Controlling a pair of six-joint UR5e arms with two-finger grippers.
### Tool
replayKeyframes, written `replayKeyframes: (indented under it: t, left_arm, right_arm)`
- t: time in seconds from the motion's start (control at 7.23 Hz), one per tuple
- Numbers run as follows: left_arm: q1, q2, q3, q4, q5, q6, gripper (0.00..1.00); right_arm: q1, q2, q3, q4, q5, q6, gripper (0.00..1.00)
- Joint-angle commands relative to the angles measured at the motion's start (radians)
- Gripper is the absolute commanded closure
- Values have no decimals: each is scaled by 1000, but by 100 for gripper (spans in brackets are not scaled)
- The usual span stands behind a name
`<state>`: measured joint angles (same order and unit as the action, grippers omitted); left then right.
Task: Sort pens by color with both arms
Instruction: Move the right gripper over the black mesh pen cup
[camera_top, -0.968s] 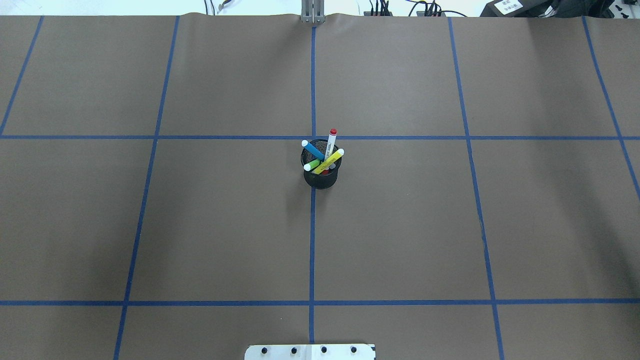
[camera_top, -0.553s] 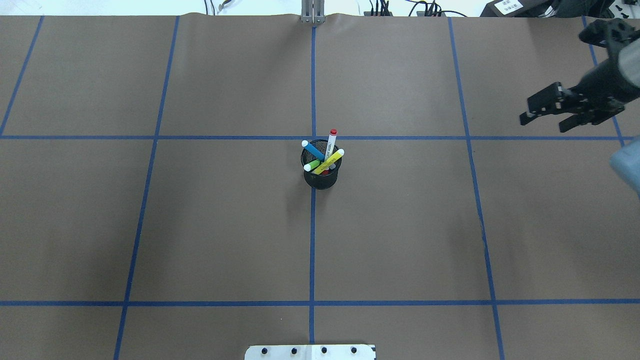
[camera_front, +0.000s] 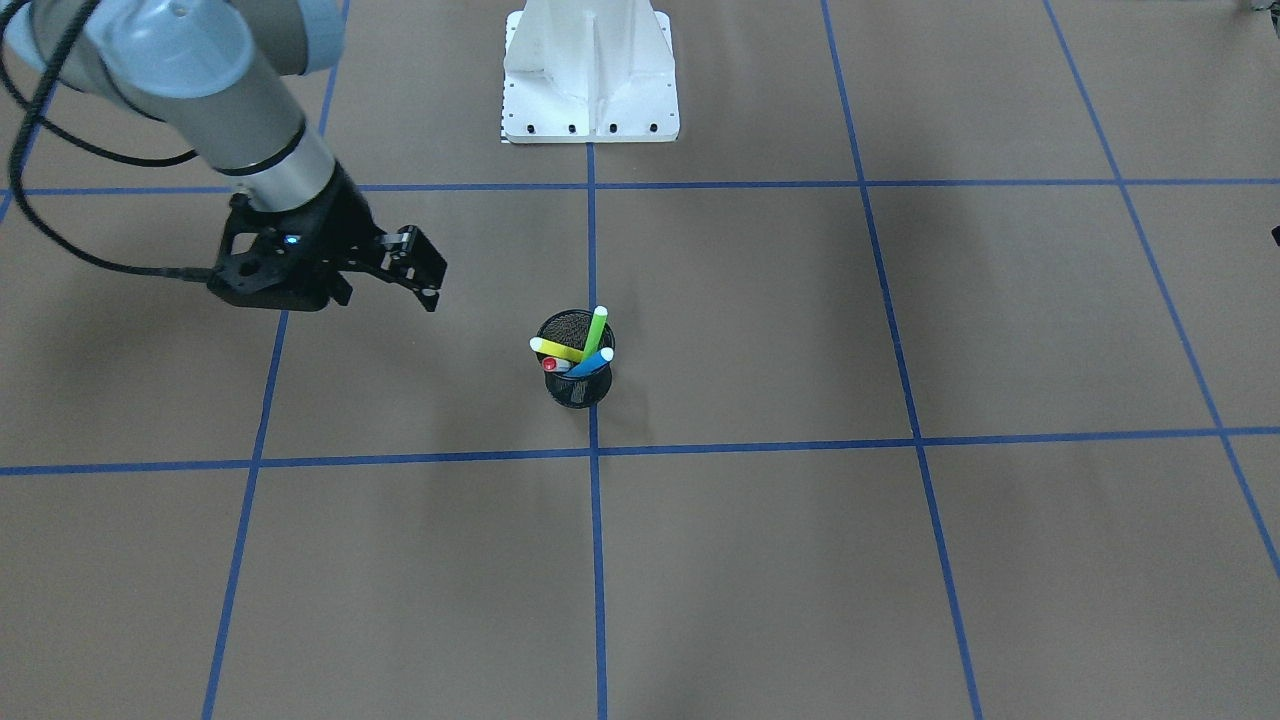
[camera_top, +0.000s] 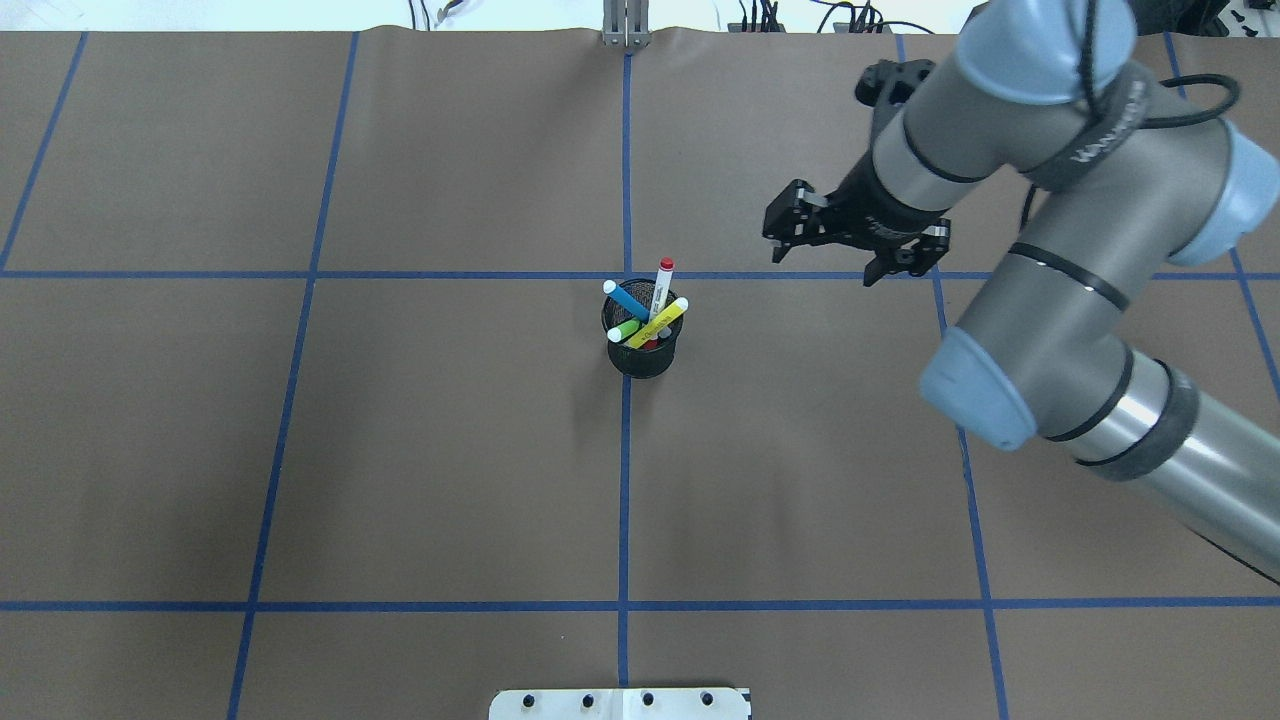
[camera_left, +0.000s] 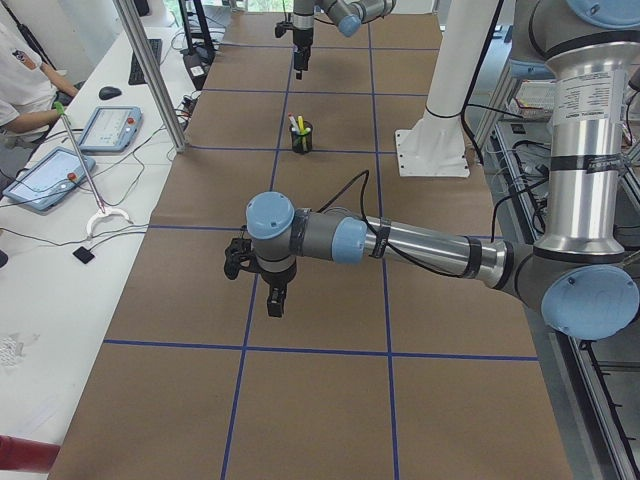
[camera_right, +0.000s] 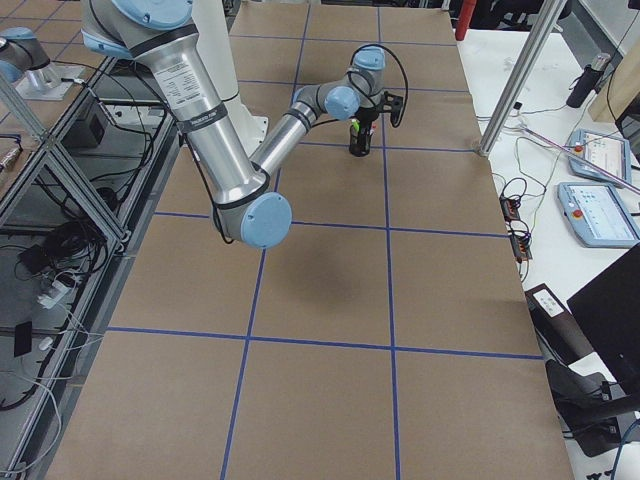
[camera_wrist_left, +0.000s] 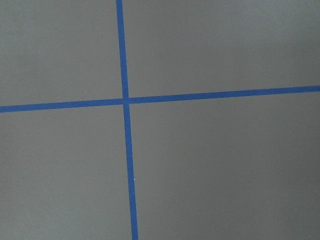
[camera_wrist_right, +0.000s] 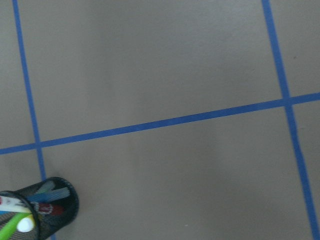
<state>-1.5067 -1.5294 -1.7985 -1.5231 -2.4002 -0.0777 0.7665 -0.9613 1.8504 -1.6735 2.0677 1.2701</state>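
Four pens stand together in a black mesh cup (camera_top: 643, 352) at the table's centre: a blue pen (camera_top: 626, 299), a lime green pen (camera_top: 625, 329), a yellow pen (camera_top: 659, 323) and a white pen with red ends (camera_top: 662, 287). The front-facing view shows the same cup (camera_front: 578, 386), and the right wrist view has the cup (camera_wrist_right: 56, 210) at its lower left. My right gripper (camera_top: 822, 262) hangs open and empty above the table, to the right of the cup and apart from it. Only the exterior left view shows my left gripper (camera_left: 256, 288), far from the cup; it is empty, but I cannot tell whether it is open.
Blue tape lines (camera_wrist_left: 125, 100) divide the brown table cover into squares. The white pedestal (camera_front: 590, 70) stands at the robot's edge of the table. A person sits at a side desk (camera_left: 60, 150) with tablets, beyond the table's far side.
My right arm has swept in from the right edge towards the cup; one second ago it was out of view. The pens and cup have not moved.
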Motion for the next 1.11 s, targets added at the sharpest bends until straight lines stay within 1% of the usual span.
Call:
replayKeyframes:
  t: [0.0,0.14,0.28,0.41,0.55,0.69,0.83,0.97]
  left_arm:
    - [2,0,1,1,-2,-1,0]
    - [3,0,1,1,-2,-1,0]
    - [3,0,1,1,-4,-2,0]
    - [3,0,1,3,-17,-2,0]
    - [3,0,2,4,-20,-2,0]
    - [5,0,4,4,-22,-2,0]
    - [5,0,4,4,-20,-2,0]
    - [6,0,4,4,-22,-2,0]
  right_arm:
    - [-64,248,-209,-64,-84,112,2]
    - [-78,372,-352,-64,-96,133,3]
    - [-99,474,-473,-72,-118,144,4]
    - [-140,524,-543,-72,-174,208,3]
    - [-169,529,-549,-71,-237,218,4]
    - [-185,523,-554,-89,-244,238,13]
    - [-190,539,-571,-139,-253,242,18]
    - [-190,599,-638,-188,-253,227,17]
